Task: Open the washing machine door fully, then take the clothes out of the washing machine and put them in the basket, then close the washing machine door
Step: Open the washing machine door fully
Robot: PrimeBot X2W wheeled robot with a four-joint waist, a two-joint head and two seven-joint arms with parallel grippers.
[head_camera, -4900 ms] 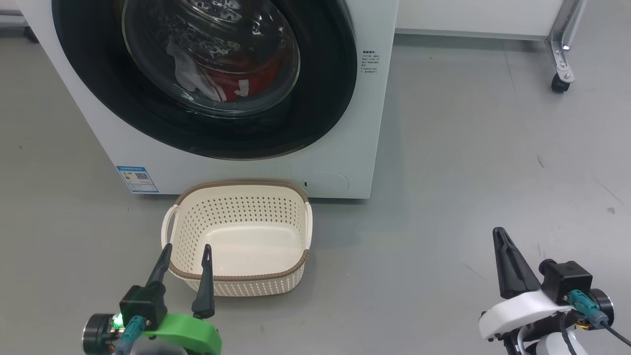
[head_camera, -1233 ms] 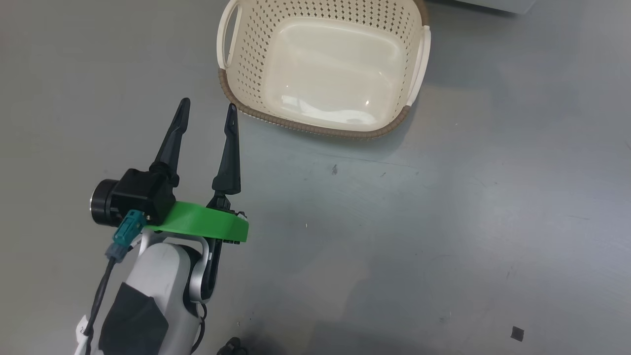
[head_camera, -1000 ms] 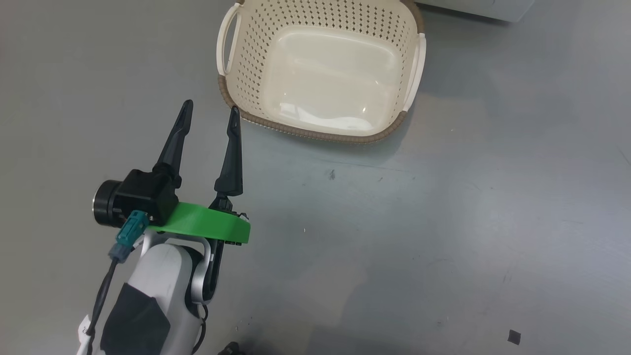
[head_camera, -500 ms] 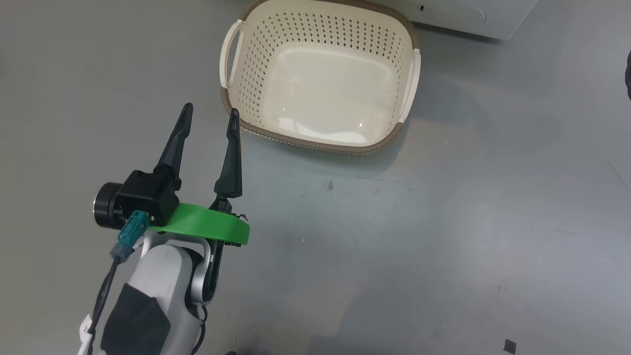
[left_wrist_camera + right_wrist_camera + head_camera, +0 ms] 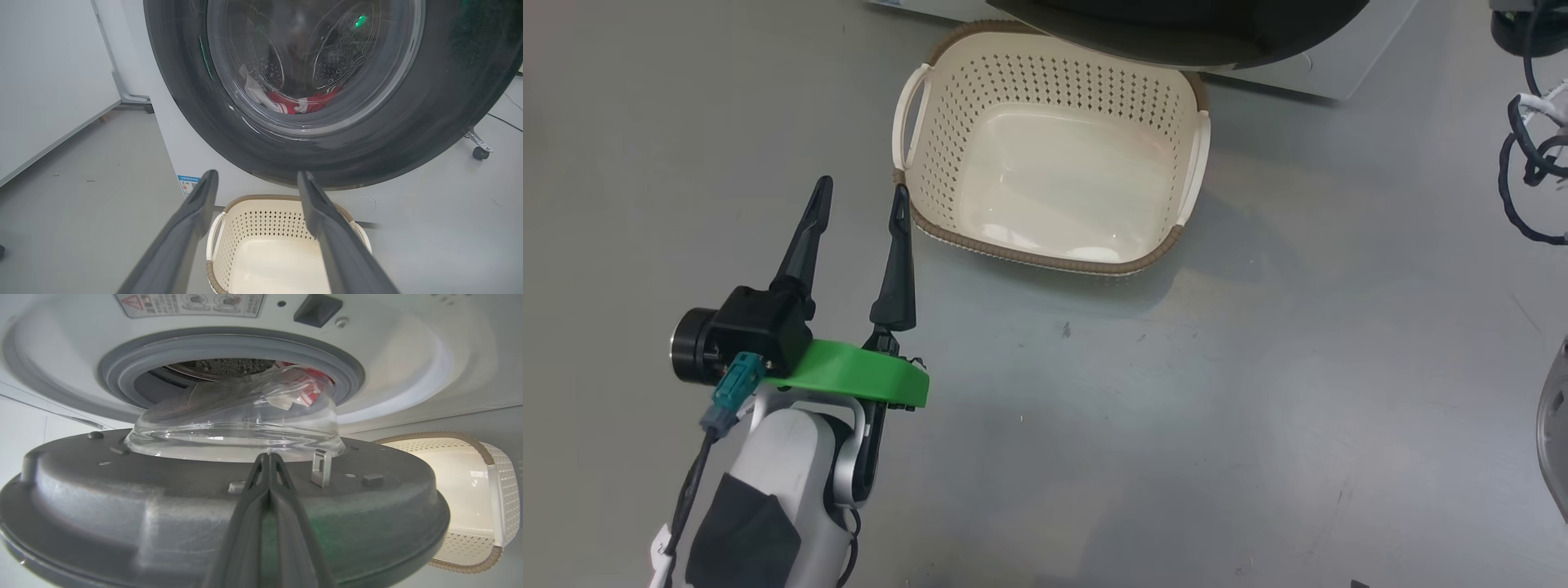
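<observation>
The washing machine door stands partly open, its inner side and clear glass bowl facing the right wrist view. My right gripper is shut, with its tips at the door's inner face beside the metal latch hook. Red clothes lie in the drum behind the grey seal of the washing machine. From the front the door shows the clothes through its glass. The cream basket sits empty on the floor, with the door's black edge overhanging its far side. My left gripper hovers open, just left of the basket.
Dark cables hang at the right edge of the head view, above a grey curved part. A frame leg on a caster stands right of the machine. A white wall panel runs along the left. Grey floor lies all around.
The head camera has tilted, so the basket sits lower in the picture. The door's black edge has come into view above the basket; seconds ago it was closed. My left gripper has moved a short way.
</observation>
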